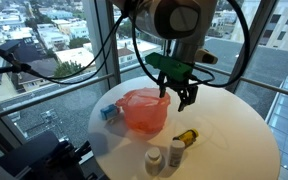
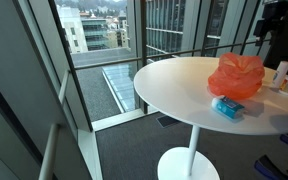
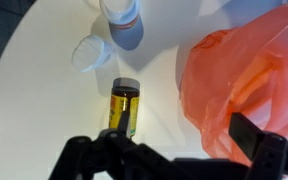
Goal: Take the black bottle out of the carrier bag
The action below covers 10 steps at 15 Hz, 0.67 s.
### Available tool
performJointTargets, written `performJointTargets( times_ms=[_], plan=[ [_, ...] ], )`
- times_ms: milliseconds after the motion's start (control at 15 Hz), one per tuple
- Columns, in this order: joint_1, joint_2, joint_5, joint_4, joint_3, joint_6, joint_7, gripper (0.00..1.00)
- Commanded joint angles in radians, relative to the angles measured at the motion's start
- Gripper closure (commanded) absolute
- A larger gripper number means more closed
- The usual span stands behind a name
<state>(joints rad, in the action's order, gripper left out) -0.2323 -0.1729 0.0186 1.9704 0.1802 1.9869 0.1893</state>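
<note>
The black bottle (image 3: 123, 110) has a yellow label and lies on its side on the white table, outside and beside the orange carrier bag (image 3: 249, 80). In an exterior view the bottle (image 1: 187, 136) lies right of the bag (image 1: 144, 110). My gripper (image 1: 182, 98) hovers just above the bag's right edge, open and empty. In the wrist view my gripper (image 3: 169, 150) has one finger near the bottle's base and the other over the bag. The bag also shows in an exterior view (image 2: 236, 76).
Two white bottles (image 1: 154, 158) (image 1: 176, 152) stand near the table's front edge, close to the black bottle. A blue object (image 1: 108, 113) lies left of the bag. The round table (image 2: 174, 85) stands next to glass windows and a railing.
</note>
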Motion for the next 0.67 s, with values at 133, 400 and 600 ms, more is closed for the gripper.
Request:
performJointTargets(
  times_ms=[133, 400, 600],
  plan=[
    [0.028, 0.136, -0.054, 0.055, -0.001, -0.086, -0.054, 0.00],
    [0.050, 0.208, -0.040, 0.079, -0.011, -0.111, -0.049, 0.00],
    [0.074, 0.261, -0.031, 0.110, -0.024, -0.115, -0.044, 0.00]
  ],
)
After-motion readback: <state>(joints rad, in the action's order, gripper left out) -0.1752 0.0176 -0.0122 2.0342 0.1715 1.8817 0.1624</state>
